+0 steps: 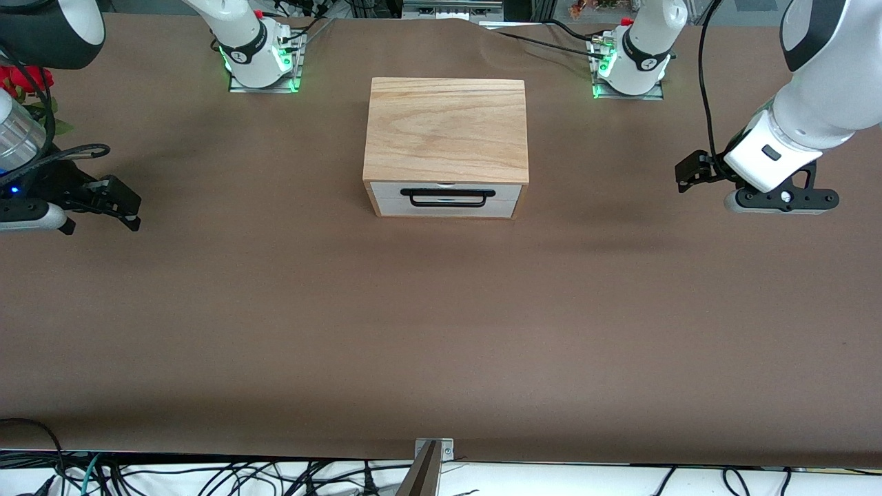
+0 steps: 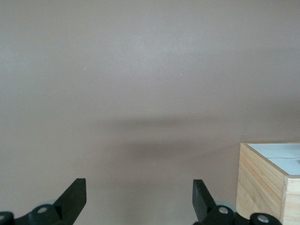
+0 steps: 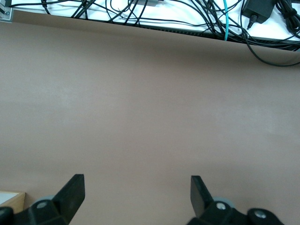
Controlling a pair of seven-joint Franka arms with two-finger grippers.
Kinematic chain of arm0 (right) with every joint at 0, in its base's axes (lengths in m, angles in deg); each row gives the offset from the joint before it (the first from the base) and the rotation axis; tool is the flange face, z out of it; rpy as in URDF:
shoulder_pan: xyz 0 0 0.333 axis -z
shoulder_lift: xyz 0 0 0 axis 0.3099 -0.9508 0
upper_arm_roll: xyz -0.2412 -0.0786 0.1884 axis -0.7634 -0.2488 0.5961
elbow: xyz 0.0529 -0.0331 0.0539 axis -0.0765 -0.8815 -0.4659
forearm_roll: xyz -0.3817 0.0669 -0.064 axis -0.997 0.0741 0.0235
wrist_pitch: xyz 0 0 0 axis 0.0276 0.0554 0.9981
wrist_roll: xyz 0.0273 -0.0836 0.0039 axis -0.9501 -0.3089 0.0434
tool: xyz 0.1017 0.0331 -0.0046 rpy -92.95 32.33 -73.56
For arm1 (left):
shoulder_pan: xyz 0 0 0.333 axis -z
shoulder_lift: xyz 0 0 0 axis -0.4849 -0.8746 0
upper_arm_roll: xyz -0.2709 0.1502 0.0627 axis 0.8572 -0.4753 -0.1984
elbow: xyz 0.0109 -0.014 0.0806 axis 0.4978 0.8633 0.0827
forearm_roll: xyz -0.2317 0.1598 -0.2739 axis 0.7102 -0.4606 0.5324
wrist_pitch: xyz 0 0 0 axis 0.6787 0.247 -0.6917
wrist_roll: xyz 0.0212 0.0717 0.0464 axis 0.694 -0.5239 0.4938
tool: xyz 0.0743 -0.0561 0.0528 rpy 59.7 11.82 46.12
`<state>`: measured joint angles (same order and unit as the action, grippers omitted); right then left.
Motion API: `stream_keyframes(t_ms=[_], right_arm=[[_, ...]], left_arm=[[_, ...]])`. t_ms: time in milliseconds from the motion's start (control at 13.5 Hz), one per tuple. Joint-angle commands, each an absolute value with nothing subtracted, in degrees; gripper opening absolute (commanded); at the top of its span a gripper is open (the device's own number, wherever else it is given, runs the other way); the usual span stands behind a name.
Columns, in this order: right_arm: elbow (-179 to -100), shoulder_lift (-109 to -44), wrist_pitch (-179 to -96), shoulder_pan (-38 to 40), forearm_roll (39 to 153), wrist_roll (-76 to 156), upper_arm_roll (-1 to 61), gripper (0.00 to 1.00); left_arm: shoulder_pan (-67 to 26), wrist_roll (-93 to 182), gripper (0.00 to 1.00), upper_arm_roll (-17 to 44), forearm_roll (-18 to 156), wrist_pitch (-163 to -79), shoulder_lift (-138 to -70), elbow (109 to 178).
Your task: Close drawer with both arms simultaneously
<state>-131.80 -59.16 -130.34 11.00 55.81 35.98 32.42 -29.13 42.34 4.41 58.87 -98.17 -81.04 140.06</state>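
The light oak box stands mid-table between the arm bases. The drawer's white front with its black wire handle faces the front camera and sits about flush with the box's front edge. My left gripper hovers over bare table toward the left arm's end, level with the drawer front, open and empty; its wrist view shows the fingers wide apart and the box's corner. My right gripper hovers toward the right arm's end, open and empty, fingers wide apart.
Brown table cover spreads between the box and the front camera. Cables hang along the table's near edge, also in the right wrist view. Red flowers stand at the right arm's end. A metal bracket sits at the near edge.
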Motion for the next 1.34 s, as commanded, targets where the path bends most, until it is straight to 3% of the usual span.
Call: stream_keyframes(t_ms=[0, 371, 817, 1040, 1262], right_arm=[[-132.9, -57.9, -129.0, 12.6, 56.8, 35.9, 33.6, 1.00], [-131.7, -57.5, -108.3, 12.6, 58.7, 35.9, 32.9, 1.00], [-132.1, -58.6, -93.5, 12.7, 58.7, 35.9, 33.0, 1.00], [-132.2, -58.9, -92.8, 13.1, 58.7, 35.9, 33.0, 1.00], [-132.0, -59.5, -101.7, 13.7, 58.6, 35.9, 33.0, 1.00]], left_arm=[[-29.5, 43.5, 1.00, 4.9, 57.4, -97.3, -80.8, 139.7], [-29.5, 43.1, 1.00, 4.9, 57.5, -97.3, -80.8, 139.7], [-29.5, 43.2, 1.00, 4.9, 57.9, -97.3, -80.8, 139.6], [-29.6, 43.2, 1.00, 4.9, 58.0, -97.3, -80.8, 139.6], [-29.6, 43.5, 1.00, 4.9, 57.9, -97.3, -80.8, 139.6]])
